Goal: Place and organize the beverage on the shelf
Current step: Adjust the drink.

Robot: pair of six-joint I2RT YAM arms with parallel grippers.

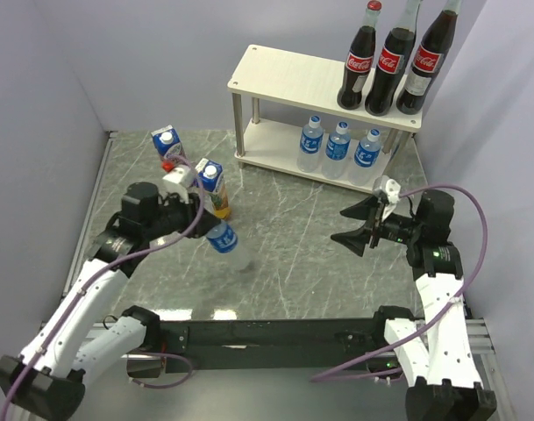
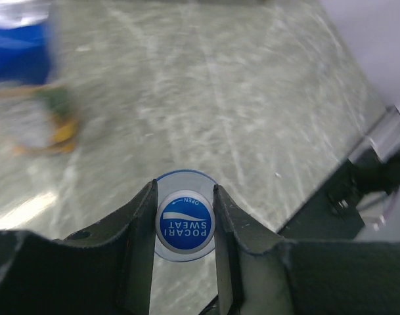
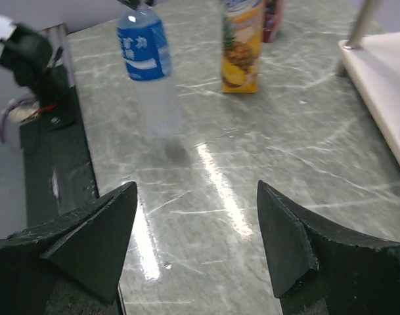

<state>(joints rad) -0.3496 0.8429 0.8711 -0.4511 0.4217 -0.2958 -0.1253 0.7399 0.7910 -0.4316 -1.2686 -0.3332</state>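
Observation:
My left gripper [image 1: 205, 230] is shut on the cap of a small blue-labelled water bottle [image 1: 224, 242] and holds it off the floor. The blue cap [image 2: 184, 224] sits between the fingers [image 2: 138, 226] in the left wrist view; the bottle also shows hanging in the right wrist view [image 3: 146, 62]. The pale two-tier shelf [image 1: 284, 77] stands at the back. Three Coca-Cola bottles [image 1: 391, 60] stand on its top board, three water bottles [image 1: 338, 142] on its lower board. The pineapple carton [image 1: 213, 187] and the grape carton [image 1: 167, 146] stand left of it. My right gripper [image 1: 356, 225] is open and empty.
The floor is grey marble-patterned [image 1: 293, 228], closed in by pale walls at left, right and back. A black base rail [image 1: 275, 333] runs along the near edge. The shelf's edge and leg [image 3: 377, 79] show at the right of the right wrist view.

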